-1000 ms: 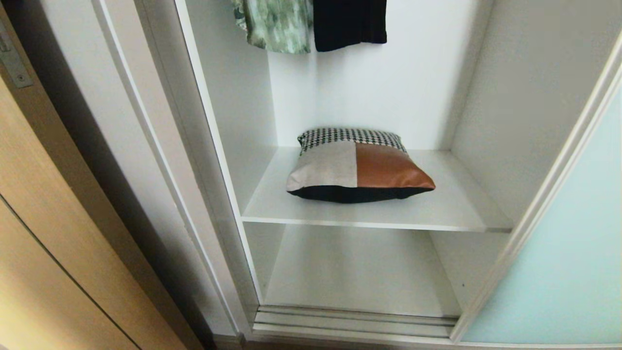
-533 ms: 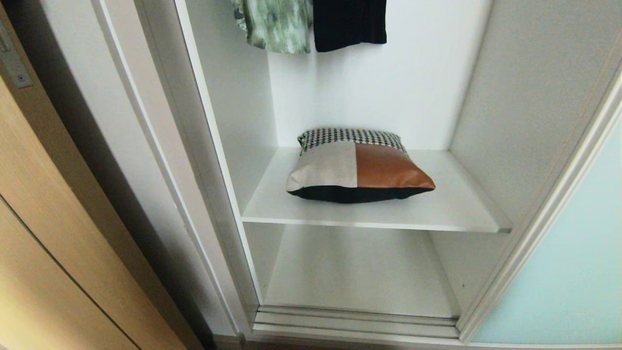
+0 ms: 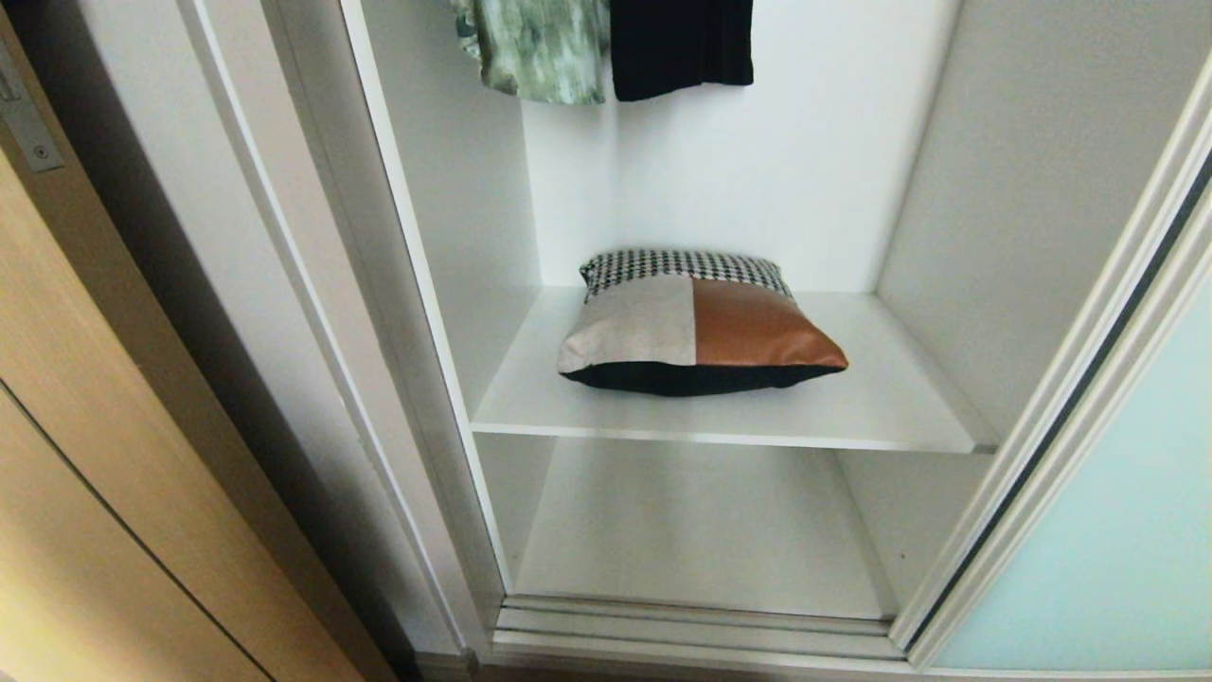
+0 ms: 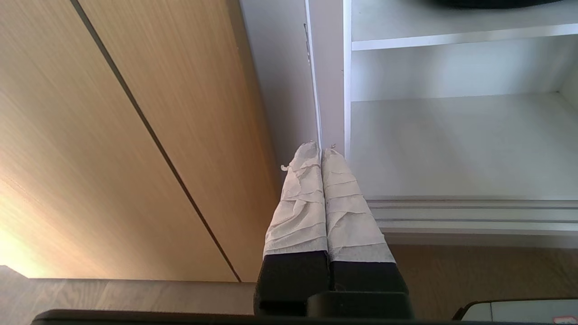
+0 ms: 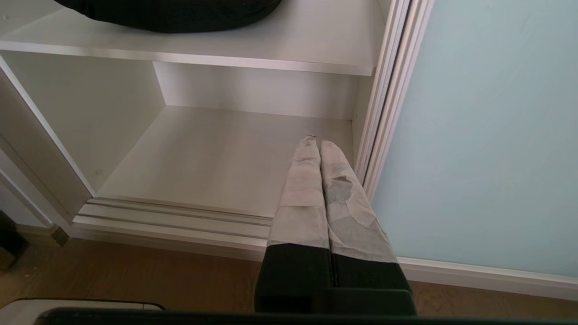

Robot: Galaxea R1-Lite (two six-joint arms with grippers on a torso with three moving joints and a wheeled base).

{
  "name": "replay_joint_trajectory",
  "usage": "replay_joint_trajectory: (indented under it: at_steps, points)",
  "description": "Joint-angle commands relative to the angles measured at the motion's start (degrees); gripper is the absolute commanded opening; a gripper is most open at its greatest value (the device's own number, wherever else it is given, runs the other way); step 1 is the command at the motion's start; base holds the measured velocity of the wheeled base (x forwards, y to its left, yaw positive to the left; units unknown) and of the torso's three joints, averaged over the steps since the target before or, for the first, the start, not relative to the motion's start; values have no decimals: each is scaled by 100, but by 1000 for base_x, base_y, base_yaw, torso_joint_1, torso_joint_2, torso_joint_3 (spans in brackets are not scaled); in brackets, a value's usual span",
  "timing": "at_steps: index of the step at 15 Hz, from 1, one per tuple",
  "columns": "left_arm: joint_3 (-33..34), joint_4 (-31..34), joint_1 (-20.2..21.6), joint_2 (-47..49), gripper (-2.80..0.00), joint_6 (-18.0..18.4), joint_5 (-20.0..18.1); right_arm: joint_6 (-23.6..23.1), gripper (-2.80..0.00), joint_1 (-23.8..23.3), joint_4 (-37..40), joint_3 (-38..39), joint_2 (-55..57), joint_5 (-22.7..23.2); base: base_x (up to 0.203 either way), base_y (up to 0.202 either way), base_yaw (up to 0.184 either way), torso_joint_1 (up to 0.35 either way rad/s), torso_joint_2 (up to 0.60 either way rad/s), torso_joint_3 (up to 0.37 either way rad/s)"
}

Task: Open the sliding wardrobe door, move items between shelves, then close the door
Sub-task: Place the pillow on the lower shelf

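The patchwork cushion [image 3: 696, 327] lies flat on the upper white shelf [image 3: 881, 407], near its middle; the lower shelf [image 3: 701, 530] below is bare. The sliding wardrobe door [image 3: 1117, 530], pale blue-green glass in a white frame, stands pushed aside at the right. Neither arm shows in the head view. My left gripper [image 4: 320, 146] is shut and empty, low before the wardrobe's left upright. My right gripper [image 5: 314, 141] is also shut and empty, low beside the door's [image 5: 487, 135] frame edge, in front of the lower shelf [image 5: 216, 153]. Only the cushion's black underside [image 5: 171, 13] shows there.
A green patterned garment [image 3: 535, 47] and a black one [image 3: 682, 43] hang above the cushion. A tan wooden door [image 3: 95, 455] stands left of the wardrobe. The door track [image 3: 691, 630] runs along the bottom, with wood floor [image 5: 135, 275] before it.
The sliding door's frame edge has shifted a little further right, and a dark gap now shows along it. The cushion has not moved.
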Motion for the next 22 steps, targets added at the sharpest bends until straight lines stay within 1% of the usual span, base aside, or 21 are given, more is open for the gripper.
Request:
replay_joint_trajectory:
  at_steps: [1, 4, 7, 8, 9, 10, 12, 14, 18, 20, 22]
  points:
    - [5, 0, 3, 18, -280, 6, 3, -17, -280, 1, -4, 0, 1, -4, 0, 0, 0, 0, 0, 0]
    - [7, 0, 3, 18, -280, 6, 3, -70, -280, 1, 5, 0, -1, -4, 0, 0, 0, 0, 0, 0]
    - [14, 0, 3, 18, -280, 6, 3, -234, -280, 1, 221, -92, -9, -14, 0, 0, 0, 0, 0, 0]
    - [5, 0, 3, 18, -280, 6, -5, -293, -280, 1, 236, -340, 24, -53, 0, 0, 0, 0, 0, 0]
    - [5, 0, 3, 18, -280, -3, 3, -308, -280, 1, 309, -789, 132, -95, 0, 0, 0, 0, 0, 0]
    - [5, 0, 3, 18, -280, 6, -5, -317, -280, 1, 463, -1412, 353, -118, 0, 0, 0, 0, 0, 0]
    - [14, 0, 3, 18, -280, -12, 3, -330, -280, 1, 727, -2403, 1073, -71, 0, 0, 0, 0, 0, 0]
    - [10, 0, 3, 18, -280, -3, 3, -267, -280, -7, 830, -3138, 2008, 100, 0, 0, 0, 0, 0, 0]
    - [5, 0, 3, 18, -280, -3, 3, 112, -280, 23, 871, -4517, 4271, 827, 0, 0, 0, 0, 0, 0]
    - [5, 0, 3, 18, -280, -3, -5, 415, -280, 222, 875, -5133, 5356, 1192, 0, 0, 0, 0, 0, 0]
    - [11, 0, 3, 18, -280, -5, 3, 812, -280, 651, 873, -5654, 6284, 1375, 0, 0, 0, 0, 0, 0]
